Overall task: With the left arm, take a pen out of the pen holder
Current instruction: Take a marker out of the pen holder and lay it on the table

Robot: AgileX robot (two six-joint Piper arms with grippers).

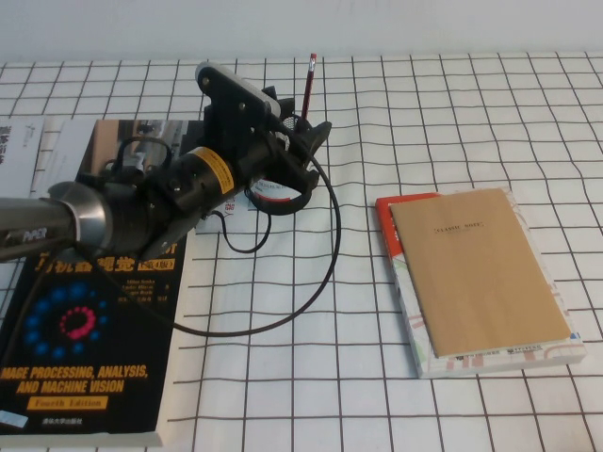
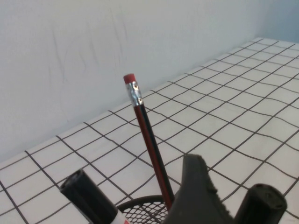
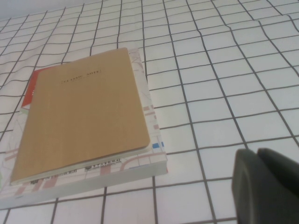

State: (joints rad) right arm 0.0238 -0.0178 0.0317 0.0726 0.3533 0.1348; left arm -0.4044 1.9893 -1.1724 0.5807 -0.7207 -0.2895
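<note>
A black mesh pen holder (image 1: pixel 280 195) stands left of the table's centre, largely covered by my left arm. A red-and-black pencil (image 1: pixel 309 83) with a red eraser rises out of it, and in the left wrist view the pencil (image 2: pixel 148 138) stands upright in the holder (image 2: pixel 140 209) beside a black marker (image 2: pixel 87 196) and another black pen top (image 2: pixel 262 204). My left gripper (image 1: pixel 301 143) hovers open just above the holder, one finger (image 2: pixel 196 190) close beside the pencil, gripping nothing. My right gripper (image 3: pixel 267 184) is shut and empty, low over the cloth near the notebooks.
A large dark textbook (image 1: pixel 87 350) lies at the left under my left arm. A tan notebook (image 1: pixel 479 275) on a stack of books lies at the right, also seen as the notebook (image 3: pixel 81 112) in the right wrist view. A black cable (image 1: pixel 325 273) loops over the checked cloth.
</note>
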